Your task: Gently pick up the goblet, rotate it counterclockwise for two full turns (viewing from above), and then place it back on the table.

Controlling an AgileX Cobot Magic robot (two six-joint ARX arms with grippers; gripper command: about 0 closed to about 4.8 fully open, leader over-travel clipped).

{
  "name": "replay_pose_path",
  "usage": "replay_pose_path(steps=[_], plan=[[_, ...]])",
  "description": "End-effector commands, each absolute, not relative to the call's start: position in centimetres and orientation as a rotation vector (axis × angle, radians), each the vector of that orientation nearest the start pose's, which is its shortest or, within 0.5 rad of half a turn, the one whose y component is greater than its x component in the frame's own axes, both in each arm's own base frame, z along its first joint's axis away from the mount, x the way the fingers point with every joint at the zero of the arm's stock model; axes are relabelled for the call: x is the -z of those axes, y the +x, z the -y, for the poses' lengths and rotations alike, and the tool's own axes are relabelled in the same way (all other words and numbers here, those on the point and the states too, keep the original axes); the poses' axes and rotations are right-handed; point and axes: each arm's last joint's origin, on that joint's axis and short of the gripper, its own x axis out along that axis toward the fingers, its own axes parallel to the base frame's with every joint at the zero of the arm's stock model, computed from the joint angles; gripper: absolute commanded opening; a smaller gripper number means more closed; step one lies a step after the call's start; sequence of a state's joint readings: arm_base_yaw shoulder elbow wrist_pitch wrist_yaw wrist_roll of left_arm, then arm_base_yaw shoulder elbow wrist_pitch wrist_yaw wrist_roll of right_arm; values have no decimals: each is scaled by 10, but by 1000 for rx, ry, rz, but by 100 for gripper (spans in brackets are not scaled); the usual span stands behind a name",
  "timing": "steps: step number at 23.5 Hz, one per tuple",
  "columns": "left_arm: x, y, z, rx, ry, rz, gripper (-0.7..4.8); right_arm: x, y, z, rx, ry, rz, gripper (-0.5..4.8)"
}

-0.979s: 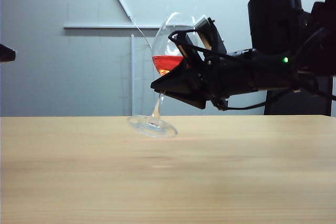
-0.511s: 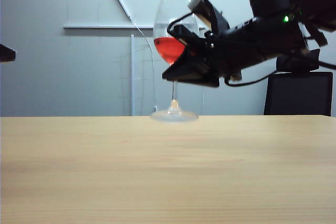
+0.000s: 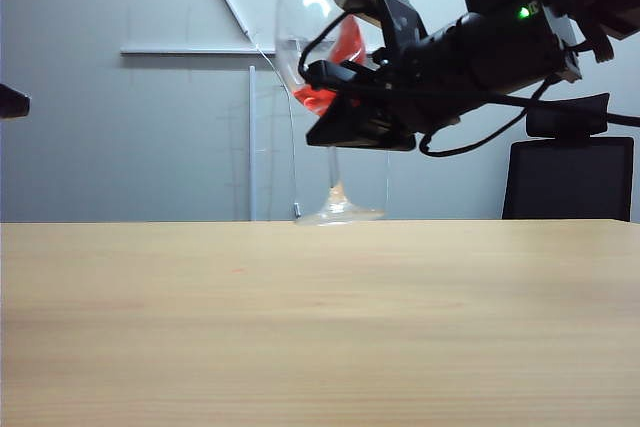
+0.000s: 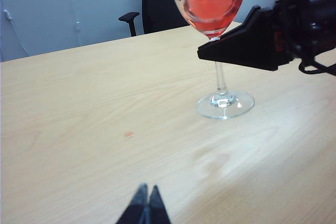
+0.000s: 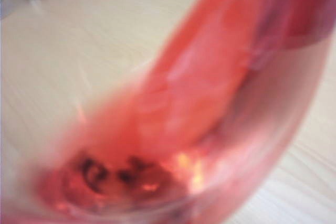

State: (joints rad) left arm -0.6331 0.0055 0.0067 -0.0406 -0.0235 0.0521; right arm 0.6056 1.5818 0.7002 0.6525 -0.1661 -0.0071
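Observation:
The goblet (image 3: 318,42) is a clear stemmed glass holding red liquid, which slopes steeply up one side of its tilted bowl. My right gripper (image 3: 330,65) reaches in from the right of the exterior view and is shut on the stem just below the bowl. One black finger (image 4: 241,45) shows in the left wrist view beside the goblet (image 4: 212,3). The round foot (image 4: 224,104) hangs in the air, clear of the table (image 3: 320,327). The right wrist view is filled by the blurred red bowl (image 5: 199,108). My left gripper (image 4: 148,193) is shut and empty, low over the table (image 4: 79,103), well apart from the glass.
A black office chair (image 3: 565,177) stands behind the table's far edge at the right. A small reddish spot (image 4: 128,135) lies on the wood between the left gripper and the goblet. Grey wall behind.
The right gripper has risen and rolled with the goblet. The foot has swung from low left up toward the right, and the liquid now slants the other way. The left gripper has not moved.

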Motion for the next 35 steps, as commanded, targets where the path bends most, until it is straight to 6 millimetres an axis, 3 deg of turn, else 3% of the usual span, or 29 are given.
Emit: replay_pose_path(steps=[1, 10, 15, 19, 24, 35], plan=[[-163, 79, 57, 612, 59, -8, -5, -212, 258, -189, -788, -145, -51, -5], [-163, 79, 57, 612, 59, -9, -5, -213, 258, -190, -750, -394, 59, -5], [-163, 79, 57, 612, 59, -9, -5, -216, 258, -190, -760, -396, 89, -5], [-163, 79, 57, 612, 59, -9, -5, -223, 254, -193, -898, -208, 126, -5], [-163, 79, 57, 612, 59, -9, -5, -224, 241, -188, -922, 12, 217, -5], [-163, 79, 57, 612, 59, -9, -5, -197, 229, -174, -947, 292, 0, -5]])
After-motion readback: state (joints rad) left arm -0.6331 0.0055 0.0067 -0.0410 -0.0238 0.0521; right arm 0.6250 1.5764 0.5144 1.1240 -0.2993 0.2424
